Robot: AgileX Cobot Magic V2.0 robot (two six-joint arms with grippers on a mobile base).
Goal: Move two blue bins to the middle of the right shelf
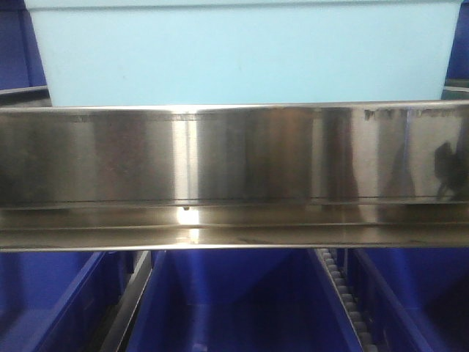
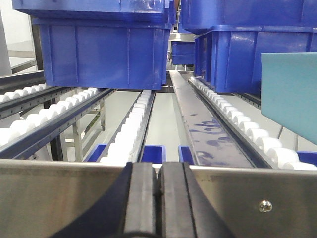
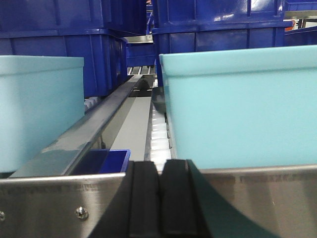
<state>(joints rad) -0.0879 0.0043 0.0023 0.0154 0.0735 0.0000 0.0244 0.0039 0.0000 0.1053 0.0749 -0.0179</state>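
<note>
Two pale sky-blue bins stand on the roller shelf in the right wrist view: one bin (image 3: pixel 39 111) at the left, the other bin (image 3: pixel 242 114) at the right, a steel rail between them. One pale bin (image 1: pixel 242 55) fills the top of the front view, and a corner of a bin (image 2: pixel 290 99) shows at the right of the left wrist view. My left gripper (image 2: pixel 159 168) is shut with nothing in it, in front of the shelf's steel edge. My right gripper (image 3: pixel 159 167) is also shut and holds nothing, just short of the right bin's near wall.
Royal-blue crates (image 2: pixel 106 54) sit at the back of the roller lanes (image 2: pixel 131 129), and more crates (image 3: pixel 218 25) stand behind the pale bins. A steel front rail (image 1: pixel 234 176) crosses the front view, with royal-blue crates (image 1: pixel 234 308) on the level below.
</note>
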